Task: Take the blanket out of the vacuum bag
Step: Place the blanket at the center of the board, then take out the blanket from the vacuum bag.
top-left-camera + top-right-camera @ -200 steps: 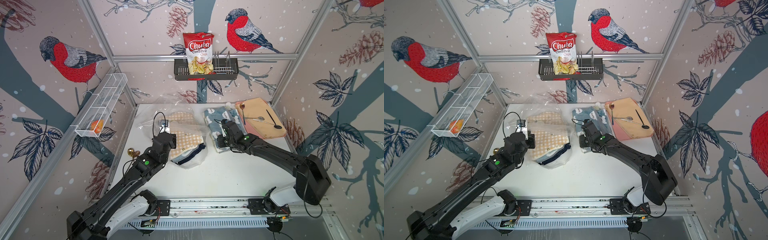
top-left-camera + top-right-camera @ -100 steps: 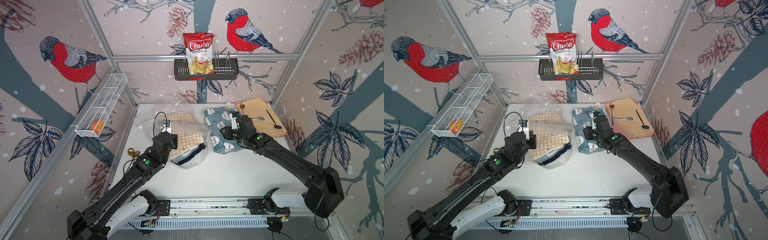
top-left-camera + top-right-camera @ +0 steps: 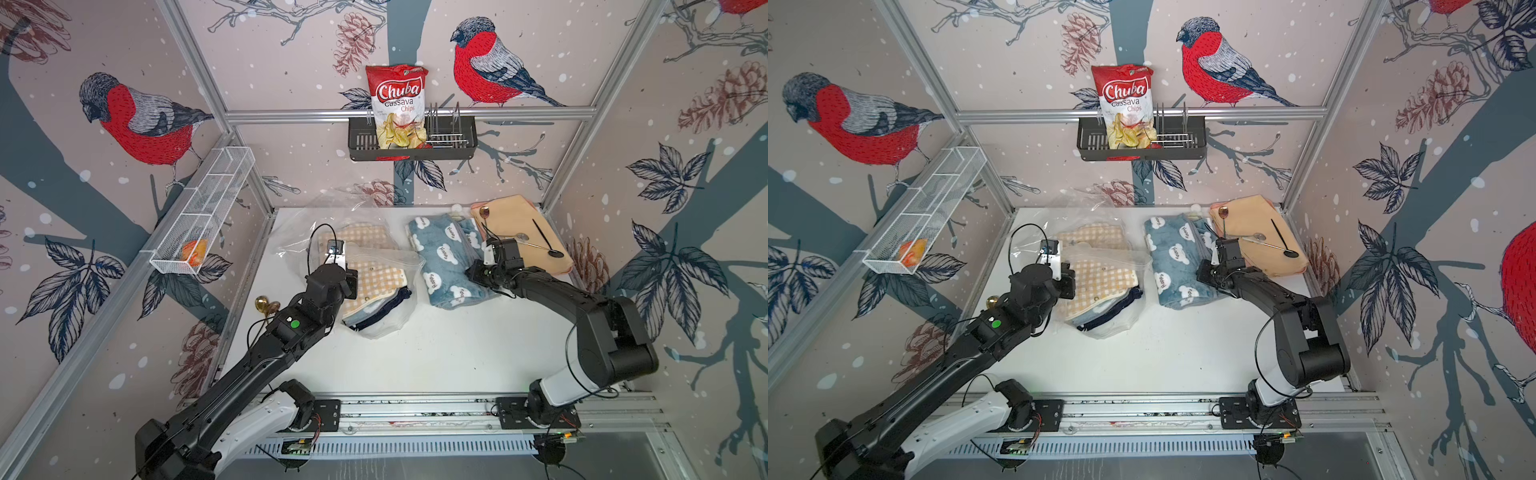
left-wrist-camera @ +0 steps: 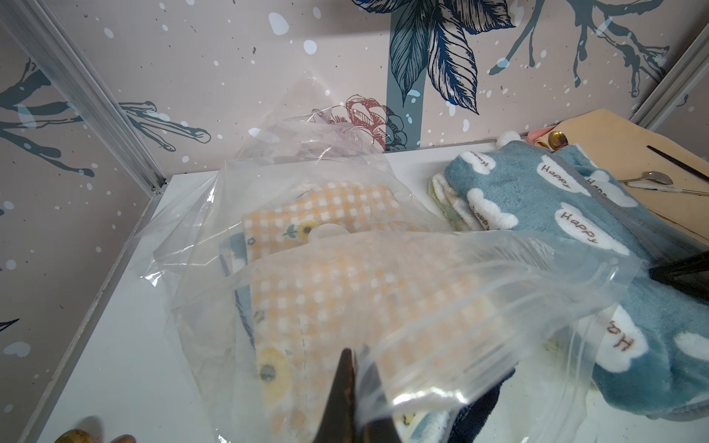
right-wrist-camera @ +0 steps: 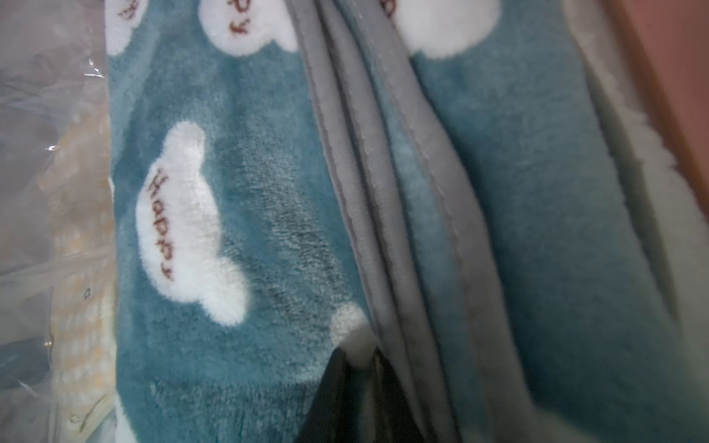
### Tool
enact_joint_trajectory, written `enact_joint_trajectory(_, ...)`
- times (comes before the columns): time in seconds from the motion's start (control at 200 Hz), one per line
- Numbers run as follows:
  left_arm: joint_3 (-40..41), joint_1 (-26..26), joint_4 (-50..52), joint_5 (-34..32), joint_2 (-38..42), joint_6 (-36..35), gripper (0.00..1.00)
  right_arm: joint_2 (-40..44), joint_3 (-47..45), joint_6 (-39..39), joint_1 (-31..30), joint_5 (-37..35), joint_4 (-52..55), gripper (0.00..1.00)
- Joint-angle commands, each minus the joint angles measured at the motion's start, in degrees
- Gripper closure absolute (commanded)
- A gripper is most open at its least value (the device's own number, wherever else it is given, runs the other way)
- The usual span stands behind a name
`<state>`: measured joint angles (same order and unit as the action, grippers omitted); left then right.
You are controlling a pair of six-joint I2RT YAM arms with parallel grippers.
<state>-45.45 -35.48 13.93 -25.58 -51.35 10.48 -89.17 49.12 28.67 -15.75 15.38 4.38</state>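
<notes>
The clear vacuum bag lies at the table's back left, with its round white valve cap on top. Yellow checked cloths are folded inside. My left gripper is shut on the bag's near zip edge and holds it lifted. The blue cloud blanket lies folded outside the bag, just to its right. My right gripper is at the blanket's right side, closing on its fleece beside the grey hem.
A tan board with spoons and a black utensil lies at the back right, touching the blanket. A small gold object sits at the table's left edge. On the walls hang a black rack with a chip bag and a white wire basket.
My right gripper has moved rightward across the blue blanket and is closing at its right side. The left gripper and the bag have stayed put.
</notes>
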Motion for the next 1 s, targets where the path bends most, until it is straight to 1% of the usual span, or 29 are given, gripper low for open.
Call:
enact_joint_trajectory(0.0,-0.20,0.12,-3.10,0.70,-0.54,-0.53,1.00,3.62,-0.42,2.17,-0.84,-2.92,-2.89,0.87)
enact_joint_trajectory(0.1,-0.05,0.07,-3.30,1.35,-0.77,-0.71,1.00,12.89,-1.86,2.88,-5.32,-7.11,-2.81,0.86)
enact_joint_trajectory(0.19,-0.09,0.06,-3.39,1.50,-1.19,-0.88,1.00,19.27,-1.84,2.54,-11.11,-6.88,-2.89,0.76)
enact_joint_trajectory(0.255,-0.16,0.04,-3.39,1.46,-1.46,-0.98,1.00,20.19,-1.16,2.66,-16.14,-6.43,-2.86,0.69)
enact_joint_trajectory(0.335,-0.19,0.06,-3.26,1.59,-1.73,-1.15,0.96,18.92,-0.88,3.82,-23.07,-6.40,-4.58,0.68)
enact_joint_trajectory(0.355,-0.23,0.11,-3.30,1.60,-1.79,-1.16,0.95,18.31,-0.87,4.27,-25.02,-6.62,-5.19,0.70)
enact_joint_trajectory(0.38,-0.25,0.11,-3.23,1.58,-1.80,-1.15,0.94,17.70,-0.80,5.04,-27.24,-8.08,-5.66,0.77)
enact_joint_trajectory(0.385,-0.25,0.09,-3.22,1.58,-1.81,-1.16,0.94,17.70,-0.80,5.04,-27.24,-8.08,-5.66,0.77)
enact_joint_trajectory(0.395,-0.25,0.07,-3.17,1.52,-1.82,-1.16,0.93,17.63,-0.90,5.79,-29.00,-9.67,-6.16,0.81)
enact_joint_trajectory(0.4,-0.30,0.07,-3.15,1.51,-1.78,-1.16,0.93,17.63,-0.90,5.79,-29.00,-9.67,-6.16,0.81)
enact_joint_trajectory(0.405,-0.32,0.07,-3.13,1.46,-1.75,-1.12,0.93,16.88,-1.05,6.32,-29.98,-11.80,-6.65,0.83)
enact_joint_trajectory(0.41,-0.33,0.07,-3.17,1.48,-1.74,-1.10,0.93,16.88,-1.05,6.32,-29.98,-11.80,-6.65,0.83)
enact_joint_trajectory(0.42,-0.34,0.07,-3.20,1.41,-1.74,-1.08,0.93,15.94,-1.47,6.99,-32.23,-14.64,-7.62,0.86)
enact_joint_trajectory(0.44,-0.33,0.07,-3.21,1.35,-1.74,-0.96,0.92,15.02,-1.99,7.53,-34.82,-17.76,-8.96,0.89)
enact_joint_trajectory(0.51,-0.50,0.14,-3.12,1.35,-1.76,-0.73,0.91,11.83,-1.83,8.06,-41.24,-23.86,-10.95,0.93)
enact_joint_trajectory(0.555,-0.58,0.06,-2.99,1.66,-1.65,-0.70,0.91,9.87,-0.91,8.67,-43.87,-26.62,-10.79,0.95)
enact_joint_trajectory(0.675,-0.51,0.06,-2.86,1.90,-1.21,-0.77,0.90,7.42,-0.32,8.86,-47.20,-29.44,-12.19,0.95)
enact_joint_trajectory(0.72,-0.38,0.07,-3.10,2.17,-0.83,-0.88,0.87,6.91,0.84,7.72,-48.21,-32.22,-10.25,0.95)
enact_joint_trajectory(0.76,-0.20,0.11,-3.48,2.88,-0.32,-1.05,0.84,6.69,2.38,6.71,-49.24,-36.48,-7.68,0.93)
enact_joint_trajectory(0.805,0.12,0.10,-4.12,4.07,0.40,-1.23,0.81,6.98,3.68,5.79,-49.79,-40.31,-5.27,0.86)
enact_joint_trajectory(0.815,0.21,0.07,-4.27,4.38,0.56,-1.31,0.80,7.10,3.94,5.68,-49.81,-41.03,-4.85,0.83)
enact_joint_trajectory(0.82,0.25,0.07,-4.36,4.57,0.64,-1.33,0.80,7.23,4.13,5.56,-49.82,-41.57,-4.45,0.79)
enact_joint_trajectory(0.835,0.34,0.07,-4.56,5.01,0.87,-1.38,0.79,7.48,4.34,5.53,-49.77,-42.71,-3.98,0.72)
enact_joint_trajectory(0.845,0.45,0.06,-4.71,5.26,1.07,-1.44,0.78,7.68,4.47,5.46,-49.70,-43.24,-3.82,0.71)
enact_joint_trajectory(0.88,0.77,0.09,-5.11,6.16,1.54,-1.55,0.74,8.50,4.37,4.91,-49.36,-44.58,-3.97,0.69)
enact_joint_trajectory(0.925,1.17,0.07,-5.65,7.37,1.92,-1.77,0.69,9.69,3.82,4.81,-48.08,-44.82,-4.66,0.63)
enact_joint_trajectory(0.951,1.16,0.05,-5.75,7.86,1.95,-1.91,0.67,10.51,3.16,5.71,-46.89,-44.23,-5.27,0.65)
enact_joint_trajectory(0.966,1.23,0.06,-5.76,8.17,1.96,-1.91,0.67,11.01,2.73,6.12,-46.09,-43.49,-5.83,0.68)
enact_joint_trajectory(0.996,1.07,0.06,-5.67,8.56,1.89,-1.95,0.65,11.92,1.77,6.16,-44.19,-41.20,-6.70,0.82)
